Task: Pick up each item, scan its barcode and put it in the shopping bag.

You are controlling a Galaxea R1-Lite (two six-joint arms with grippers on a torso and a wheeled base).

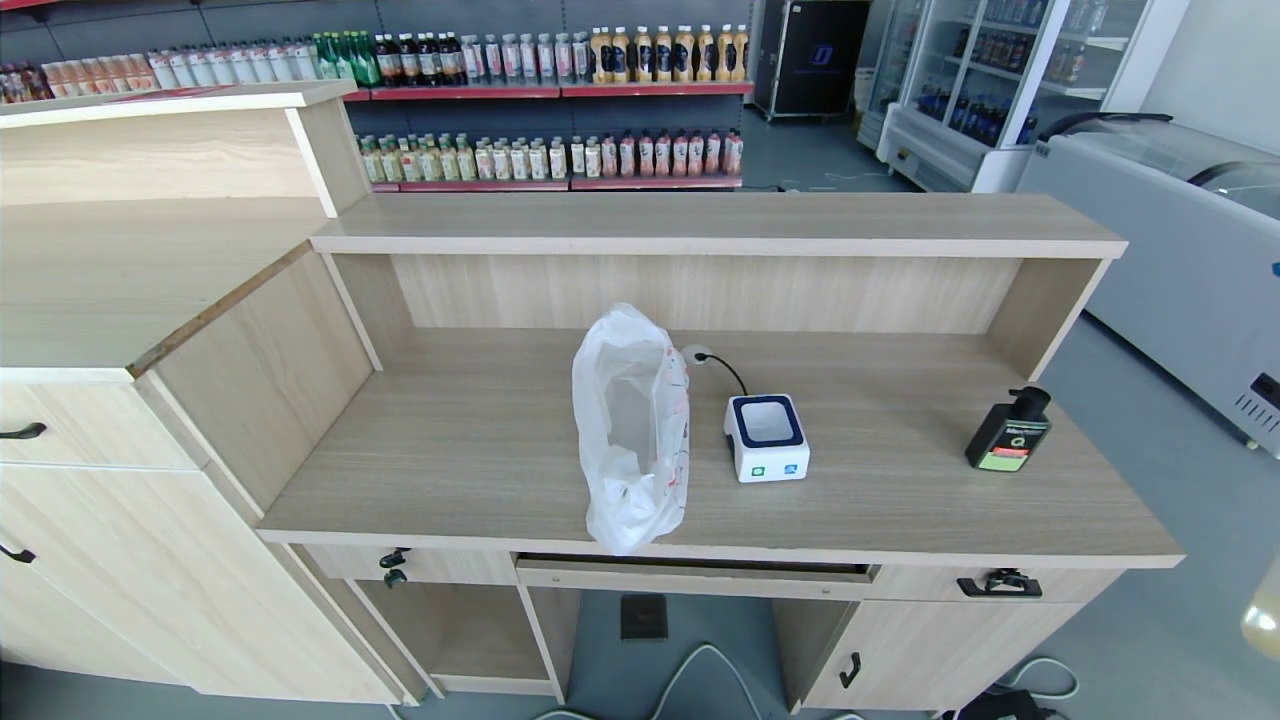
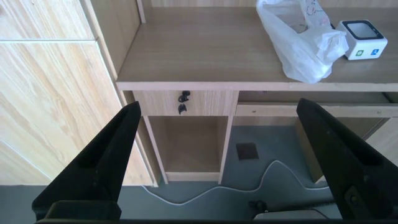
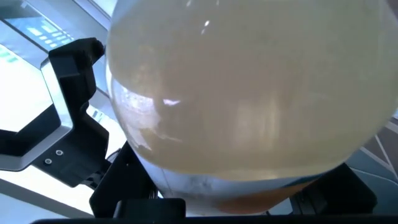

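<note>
A white plastic shopping bag [image 1: 632, 430] stands open on the wooden counter [image 1: 480, 440], with the white barcode scanner [image 1: 766, 436] just to its right. A black pump bottle [image 1: 1008, 432] stands near the counter's right end. My left gripper [image 2: 219, 112] is open and empty, high in front of the counter's left drawer side; the bag [image 2: 301, 37] and scanner [image 2: 363, 38] lie beyond it. My right gripper [image 3: 249, 124] is shut on a pale yellow rounded container [image 3: 249, 81]. That container [image 1: 1262, 610] shows off the counter's right front corner.
A raised shelf [image 1: 720, 225] runs along the counter's back, and a taller cabinet [image 1: 150, 300] stands to the left. The scanner's cable [image 1: 722, 368] runs to a hole behind it. Drink shelves, fridges and a chest freezer [image 1: 1180, 230] stand behind.
</note>
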